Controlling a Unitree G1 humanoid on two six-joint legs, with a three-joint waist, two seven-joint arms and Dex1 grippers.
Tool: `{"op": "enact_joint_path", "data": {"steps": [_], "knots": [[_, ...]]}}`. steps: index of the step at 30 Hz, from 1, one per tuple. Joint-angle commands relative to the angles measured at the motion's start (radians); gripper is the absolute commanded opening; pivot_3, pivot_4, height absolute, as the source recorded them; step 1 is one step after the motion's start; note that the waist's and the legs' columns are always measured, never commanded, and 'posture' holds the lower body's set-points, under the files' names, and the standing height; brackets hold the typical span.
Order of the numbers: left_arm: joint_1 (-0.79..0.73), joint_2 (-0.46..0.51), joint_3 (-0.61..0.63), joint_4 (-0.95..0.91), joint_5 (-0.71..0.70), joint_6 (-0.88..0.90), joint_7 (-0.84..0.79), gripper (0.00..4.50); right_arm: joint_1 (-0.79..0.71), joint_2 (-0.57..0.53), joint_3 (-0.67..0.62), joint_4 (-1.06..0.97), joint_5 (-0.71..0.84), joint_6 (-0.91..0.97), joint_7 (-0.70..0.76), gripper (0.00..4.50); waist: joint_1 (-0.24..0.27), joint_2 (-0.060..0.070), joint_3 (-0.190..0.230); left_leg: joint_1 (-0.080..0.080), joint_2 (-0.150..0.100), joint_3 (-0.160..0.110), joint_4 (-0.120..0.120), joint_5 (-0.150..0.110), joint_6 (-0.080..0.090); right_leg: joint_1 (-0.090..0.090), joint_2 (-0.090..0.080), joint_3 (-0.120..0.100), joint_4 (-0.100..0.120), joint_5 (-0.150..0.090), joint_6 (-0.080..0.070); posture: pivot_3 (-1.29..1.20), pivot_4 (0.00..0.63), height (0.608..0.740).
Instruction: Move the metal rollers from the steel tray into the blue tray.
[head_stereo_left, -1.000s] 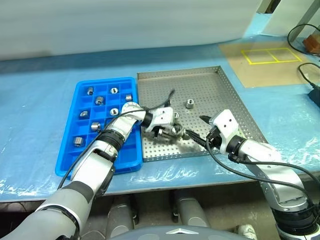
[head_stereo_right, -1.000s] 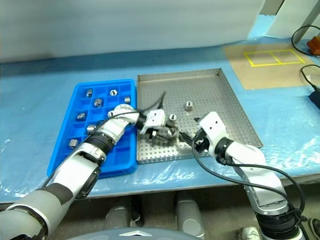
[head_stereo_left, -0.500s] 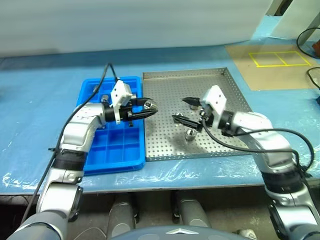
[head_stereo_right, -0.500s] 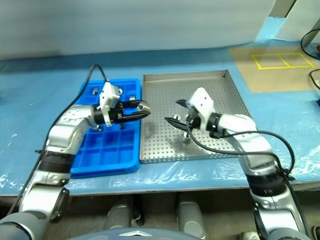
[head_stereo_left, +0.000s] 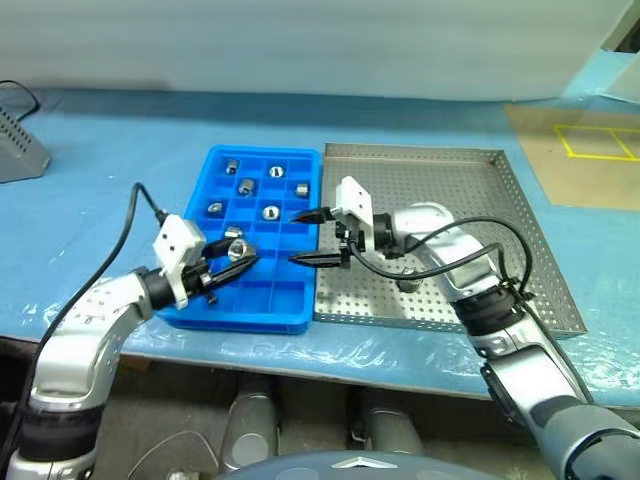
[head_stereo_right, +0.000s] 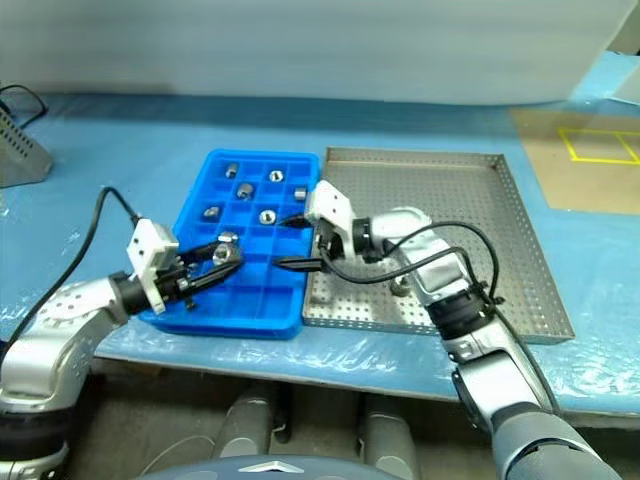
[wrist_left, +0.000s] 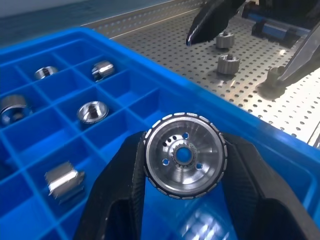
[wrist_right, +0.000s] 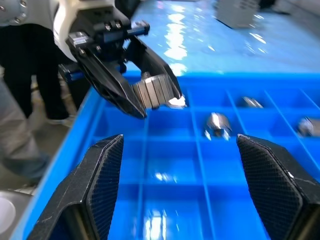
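The blue tray (head_stereo_left: 255, 321) lies left of the steel tray (head_stereo_left: 450, 185), their sides touching. Several metal rollers (head_stereo_left: 246, 184) sit in the blue tray's far compartments. My left gripper (head_stereo_left: 238, 259) hangs over the tray's near left part, shut on one metal roller (wrist_left: 184, 155), which is gripped by its rim. My right gripper (head_stereo_left: 297, 238) stands open and empty over the border between the trays, pointing at the left gripper. A few rollers (wrist_left: 227, 63) lie on the steel tray's perforated floor, partly hidden behind the right arm.
The trays rest on a table under blue plastic sheeting (head_stereo_left: 100, 210). A grey device (head_stereo_left: 15, 145) stands at the far left. A brown mat with yellow lines (head_stereo_left: 590, 150) lies at the far right. Cables run along both arms.
The camera has swung left. My left gripper lifted a roller off the steel tray and carried it left over the blue tray. My open right gripper swung left to the trays' border.
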Motion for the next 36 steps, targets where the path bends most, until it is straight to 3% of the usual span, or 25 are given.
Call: {"op": "enact_joint_path", "data": {"steps": [1,9,21,25,31,36], "knots": [[0.065,0.02,0.067,-0.097,-0.036,0.007,0.035,1.75,-0.034,0.029,0.006,0.036,-0.004,-0.048,0.047,3.7,0.018,0.0,0.0,0.0,0.0,0.0,0.0,0.0,0.0,0.0,0.0,0.0,0.0,0.0,0.0,0.3,0.15,0.74],[0.163,0.054,0.051,-0.053,0.0,-0.047,0.035,1.75,-0.061,0.082,0.006,0.106,-0.033,-0.083,0.067,3.7,0.047,-0.001,0.0,0.001,-0.001,-0.001,-0.001,0.002,-0.003,-0.005,0.0,0.003,0.007,-0.004,0.006,0.32,0.15,0.74],[0.083,0.045,-0.047,-0.03,0.007,0.034,0.115,1.75,-0.032,0.063,-0.009,0.096,-0.079,-0.114,0.039,3.7,0.045,-0.001,0.0,-0.001,-0.001,-0.001,-0.002,0.004,-0.006,-0.011,0.0,0.004,0.012,-0.003,0.004,0.26,0.15,0.74],[0.035,0.076,-0.061,-0.003,0.02,0.05,0.111,3.12,-0.015,0.049,-0.017,0.07,-0.076,-0.1,0.026,3.7,0.044,-0.001,0.0,-0.002,-0.001,-0.001,-0.002,0.004,-0.006,-0.011,0.0,0.004,0.012,-0.002,0.001,0.23,0.15,0.74],[-0.035,0.102,-0.076,-0.005,-0.004,0.055,0.08,3.12,0.018,0.023,-0.038,0.028,-0.073,-0.081,-0.009,3.7,0.04,-0.001,0.0,-0.002,-0.001,0.0,-0.001,0.004,-0.007,-0.012,0.001,0.004,0.012,-0.001,0.001,0.18,0.15,0.74],[-0.264,0.052,-0.085,-0.002,-0.08,0.074,0.092,3.12,-0.003,-0.049,-0.139,0.069,-0.083,-0.082,-0.078,3.7,0.045,-0.001,0.0,-0.002,-0.001,0.0,0.0,0.005,-0.007,-0.011,0.001,0.004,0.014,-0.001,0.0,0.13,0.15,0.74]]}}
